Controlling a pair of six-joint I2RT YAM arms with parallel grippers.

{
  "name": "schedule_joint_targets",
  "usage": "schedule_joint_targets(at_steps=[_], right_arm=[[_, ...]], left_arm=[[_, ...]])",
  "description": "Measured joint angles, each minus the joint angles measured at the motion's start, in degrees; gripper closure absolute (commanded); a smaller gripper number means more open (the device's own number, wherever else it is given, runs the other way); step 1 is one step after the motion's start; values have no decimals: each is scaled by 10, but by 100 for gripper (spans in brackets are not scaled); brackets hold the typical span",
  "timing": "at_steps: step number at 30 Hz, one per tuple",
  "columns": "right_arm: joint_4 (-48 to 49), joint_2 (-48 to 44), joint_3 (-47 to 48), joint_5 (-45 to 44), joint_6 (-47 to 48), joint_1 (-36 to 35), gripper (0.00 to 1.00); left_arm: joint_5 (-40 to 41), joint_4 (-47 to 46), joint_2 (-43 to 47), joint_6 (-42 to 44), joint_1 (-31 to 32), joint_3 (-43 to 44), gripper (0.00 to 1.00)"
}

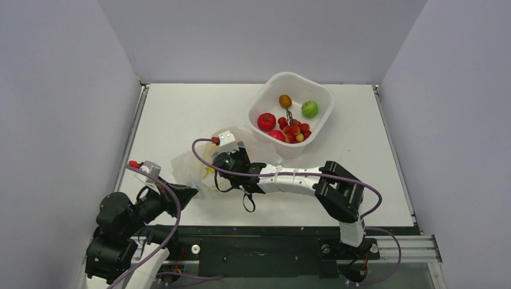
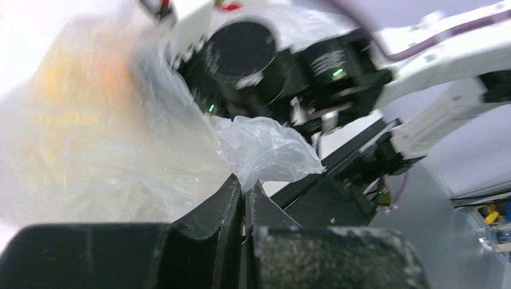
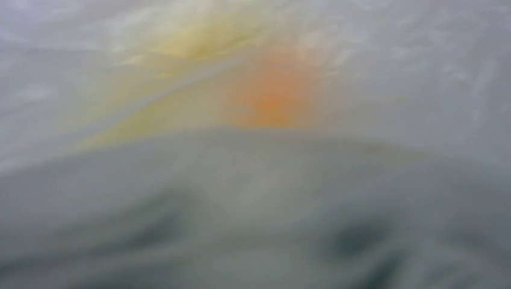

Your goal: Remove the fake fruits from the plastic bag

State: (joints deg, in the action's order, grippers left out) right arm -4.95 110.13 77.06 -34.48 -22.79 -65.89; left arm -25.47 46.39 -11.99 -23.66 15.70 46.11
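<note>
The plastic bag (image 1: 191, 164) lies crumpled left of the table's middle. My left gripper (image 1: 188, 193) is shut on its near edge; in the left wrist view the jaws (image 2: 244, 183) pinch a fold of bag film (image 2: 265, 144). My right gripper (image 1: 211, 167) reaches into the bag from the right, its fingers hidden by film. An orange-yellow fruit shows as a blur through the film in the right wrist view (image 3: 274, 99) and the left wrist view (image 2: 78, 78). A red round fruit (image 1: 266, 121) and red grapes (image 1: 294, 130) lie in the tub.
The white rigid tub (image 1: 263, 94) stands at the back right and also holds a green apple (image 1: 310, 109) and a small brown oval fruit (image 1: 285, 100). The right arm (image 1: 295, 179) stretches across the table's front. Grey walls close in both sides.
</note>
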Motion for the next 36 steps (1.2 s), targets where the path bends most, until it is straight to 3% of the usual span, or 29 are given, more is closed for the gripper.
schedule_joint_targets(at_steps=[7, 17, 27, 36], right_arm=[[10, -57, -51, 29, -22, 0, 37], [18, -49, -53, 95, -32, -1, 23], [49, -4, -46, 200, -18, -1, 9], [51, 87, 15, 205, -8, -2, 7]], left_arm=[[-65, -72, -30, -18, 0, 113, 100], [-69, -44, 10, -16, 0, -13, 100], [-63, -28, 21, -2, 0, -27, 100], [-63, -29, 21, 4, 0, -30, 100]])
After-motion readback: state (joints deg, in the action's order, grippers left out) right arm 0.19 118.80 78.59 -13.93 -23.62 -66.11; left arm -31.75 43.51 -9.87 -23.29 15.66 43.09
